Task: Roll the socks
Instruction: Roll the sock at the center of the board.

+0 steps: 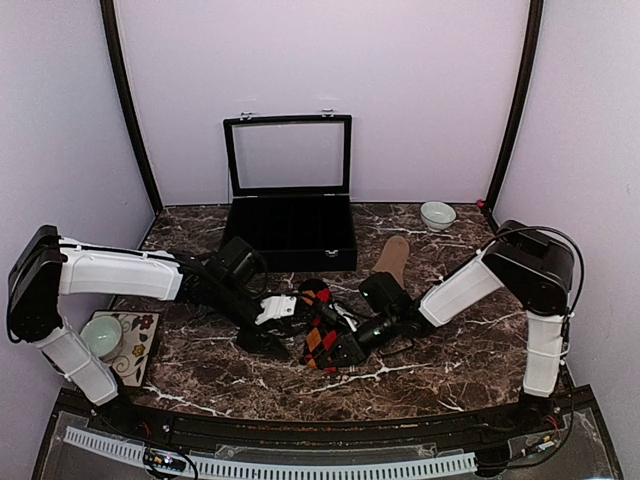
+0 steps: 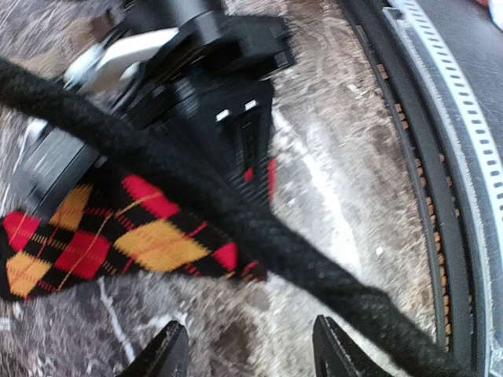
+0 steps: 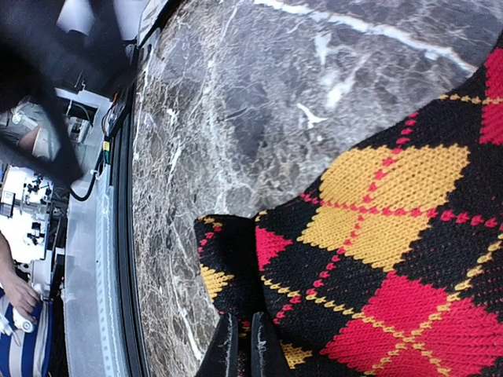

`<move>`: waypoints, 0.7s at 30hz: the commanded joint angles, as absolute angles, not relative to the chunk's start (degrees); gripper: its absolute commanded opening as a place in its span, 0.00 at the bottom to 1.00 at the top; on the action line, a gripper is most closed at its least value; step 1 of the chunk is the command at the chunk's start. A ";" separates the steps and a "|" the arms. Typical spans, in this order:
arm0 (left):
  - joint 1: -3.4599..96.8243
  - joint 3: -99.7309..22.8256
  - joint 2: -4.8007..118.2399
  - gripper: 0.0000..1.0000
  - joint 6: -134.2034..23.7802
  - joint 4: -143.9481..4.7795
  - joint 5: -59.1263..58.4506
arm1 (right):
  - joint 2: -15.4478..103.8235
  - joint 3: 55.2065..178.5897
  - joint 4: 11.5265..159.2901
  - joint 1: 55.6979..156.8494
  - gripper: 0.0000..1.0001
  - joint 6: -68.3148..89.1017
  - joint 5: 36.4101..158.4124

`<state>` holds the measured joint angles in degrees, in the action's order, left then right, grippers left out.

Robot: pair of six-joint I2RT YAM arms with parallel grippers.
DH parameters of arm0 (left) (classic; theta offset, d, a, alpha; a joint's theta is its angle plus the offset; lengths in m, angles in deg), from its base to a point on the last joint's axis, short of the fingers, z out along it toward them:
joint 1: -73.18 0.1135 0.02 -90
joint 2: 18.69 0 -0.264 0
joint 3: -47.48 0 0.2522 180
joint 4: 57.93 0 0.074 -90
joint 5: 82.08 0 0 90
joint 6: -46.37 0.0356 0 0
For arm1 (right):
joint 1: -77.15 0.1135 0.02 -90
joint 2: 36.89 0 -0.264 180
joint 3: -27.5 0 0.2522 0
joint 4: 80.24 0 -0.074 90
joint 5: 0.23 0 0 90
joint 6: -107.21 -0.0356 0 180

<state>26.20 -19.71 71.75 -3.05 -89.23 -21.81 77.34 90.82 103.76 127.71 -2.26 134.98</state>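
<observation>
The argyle sock (image 3: pixel 377 236) was matt knitted cloth, its stitches coarse and plain to see. The table (image 1: pixel 440 370) was polished, marble-like stone, brown with white veins and a soft shine. The cable (image 2: pixel 236 220) wore a rough black braided sleeve, the left arm's shell (image 1: pixel 120 273) looked like smooth white plastic, and the bowl (image 1: pixel 437 214) was glazed and glossy.

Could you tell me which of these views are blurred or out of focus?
Top external: evenly lit and sharp. Left wrist: smeared, with the black cable across it soft. Right wrist: the argyle sock is crisp; only the dark shape at top left is blurred.
</observation>
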 commanded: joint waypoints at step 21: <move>18.26 -21.32 81.86 0.22 4.38 -79.98 -16.14 | 83.21 90.57 86.89 125.74 0.00 -4.60 123.37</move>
<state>19.07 -20.72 81.71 2.82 -82.47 -16.41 77.71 93.21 99.06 127.34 -4.48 135.22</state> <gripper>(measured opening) 0.236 0.027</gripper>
